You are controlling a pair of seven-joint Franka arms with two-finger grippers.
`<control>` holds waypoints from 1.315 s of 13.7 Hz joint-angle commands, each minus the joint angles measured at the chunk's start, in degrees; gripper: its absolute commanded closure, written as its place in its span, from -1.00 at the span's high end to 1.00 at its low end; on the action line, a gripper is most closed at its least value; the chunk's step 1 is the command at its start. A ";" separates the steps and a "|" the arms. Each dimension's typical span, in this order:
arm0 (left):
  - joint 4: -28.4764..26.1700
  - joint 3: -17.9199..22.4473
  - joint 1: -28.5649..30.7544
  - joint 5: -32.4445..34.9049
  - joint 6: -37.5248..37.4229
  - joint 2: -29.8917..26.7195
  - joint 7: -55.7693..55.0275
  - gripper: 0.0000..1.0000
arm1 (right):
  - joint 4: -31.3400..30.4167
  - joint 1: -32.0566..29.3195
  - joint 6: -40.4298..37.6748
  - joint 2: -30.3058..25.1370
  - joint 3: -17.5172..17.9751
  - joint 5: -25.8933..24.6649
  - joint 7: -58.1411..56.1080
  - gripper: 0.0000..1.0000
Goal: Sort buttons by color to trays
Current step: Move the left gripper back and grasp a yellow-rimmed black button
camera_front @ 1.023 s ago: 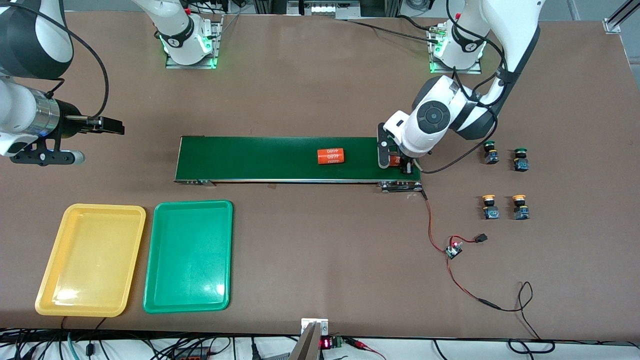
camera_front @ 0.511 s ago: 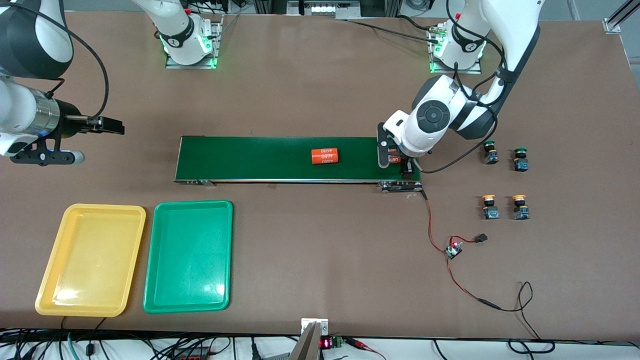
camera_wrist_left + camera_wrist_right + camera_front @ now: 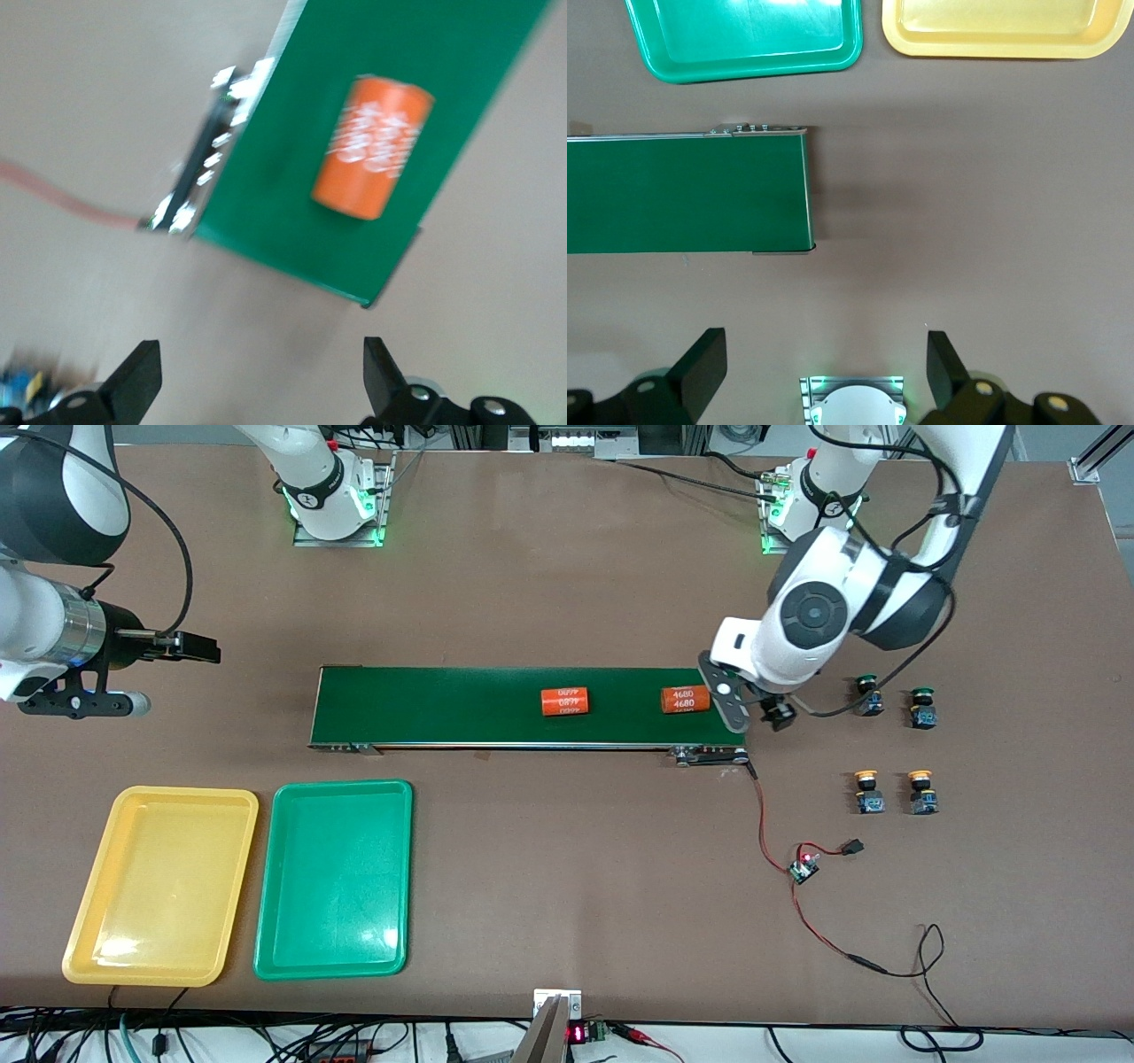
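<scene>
Buttons (image 3: 895, 744) sitting untouched at frame right; left end effector (image 3: 751, 710), spread and empty, risen well clear of the cylinder (image 3: 685, 700)

Front view: high camera facing both arm bases across the brown tabletop (image 3: 567, 584); left wrist view: close, looking down on the long dark-green conveyor belt (image 3: 354, 159) end, shared with front (image 3: 523, 707); right wrist view: higher, belt's other end (image 3: 682, 190).
</scene>
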 commanded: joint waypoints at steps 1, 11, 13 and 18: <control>1.92 4.65 0.40 -0.23 -1.19 -0.08 -9.07 1.00 | -0.20 -0.36 -0.51 -0.19 -0.02 0.85 -0.90 1.00; 8.52 21.72 2.16 -10.52 7.30 8.43 -25.44 1.00 | -0.11 -0.36 -0.51 -0.19 -0.02 0.85 -0.99 1.00; 8.61 22.69 2.16 -10.60 15.03 11.86 -25.36 1.00 | -0.11 -0.36 -0.59 -0.19 -0.02 0.85 -0.99 1.00; 8.61 24.19 2.07 -10.52 29.83 19.51 -24.65 1.00 | -0.11 -0.36 -0.59 -0.10 0.07 0.85 -0.99 1.00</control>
